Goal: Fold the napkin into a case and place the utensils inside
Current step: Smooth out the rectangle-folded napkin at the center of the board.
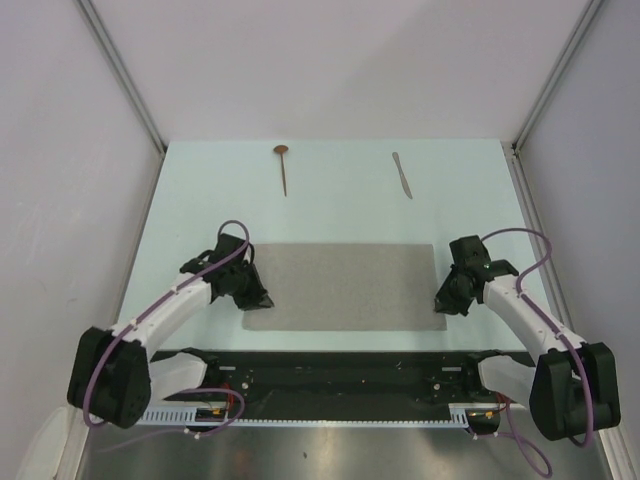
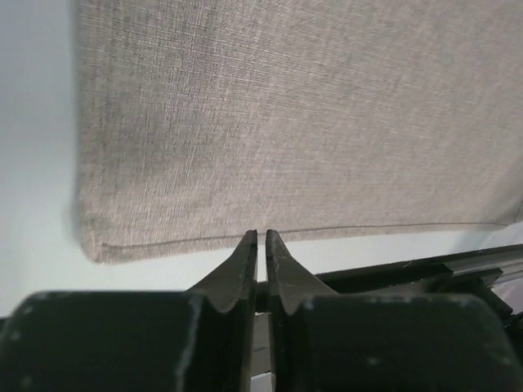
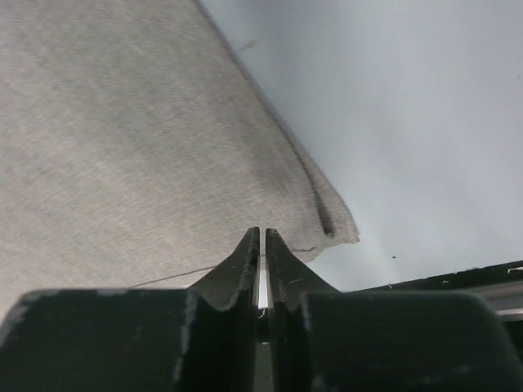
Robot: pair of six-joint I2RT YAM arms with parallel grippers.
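Your left gripper (image 2: 261, 238): jaws narrowed to a slit, empty above the napkin near its left near corner | napkin (image 1: 340, 285): flat on your table (image 1: 200, 200), between both arms | spoon (image 1: 283, 168) and knife (image 1: 402, 175): far side, well apart, off the cloth | your right gripper (image 3: 261, 237): same thin slit, empty above the napkin near its right near corner

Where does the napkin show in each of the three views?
Top external: napkin lies flat, mid-frame.
Left wrist: napkin fills the upper frame, its left near corner at lower left.
Right wrist: napkin at upper left, its right near corner showing.
Shared landmark: the black rail past its near edge.
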